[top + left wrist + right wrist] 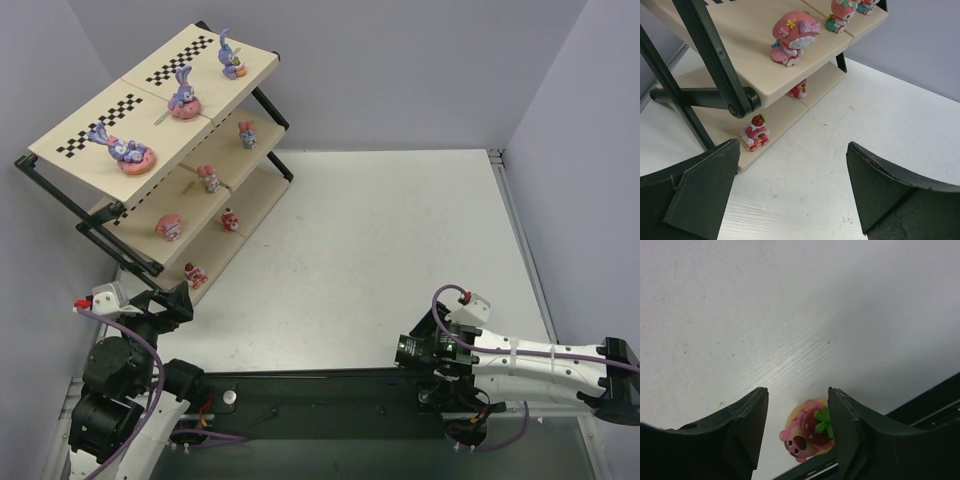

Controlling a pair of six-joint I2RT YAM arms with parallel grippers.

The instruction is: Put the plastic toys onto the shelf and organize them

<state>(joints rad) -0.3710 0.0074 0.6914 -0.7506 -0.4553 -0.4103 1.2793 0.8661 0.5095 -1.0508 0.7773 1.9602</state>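
Seems nearly finished, judging by where the plastic toys lie now; can count eight of them already on the shelf: three purple bunnies on donut bases along the top board, three pink figures along the middle board, two small red-and-pink figures on the lowest board, the nearer one with a strawberry on top; can count one more off the shelf, a pink strawberry bear on the worktop, low between the jaws of the right gripper, just beside the black rail at the near edge and well apart from the shelf; nine in total, so probably only this last one left to lift, carry across and place, perhaps on the lowest board. Right jaws about half apart, around the bear but not closed on it, with a clear gap on one side; cannot tell about contact on the other side. Left gripper with jaws wide, holding nothing, near the front corner of the lowest board.
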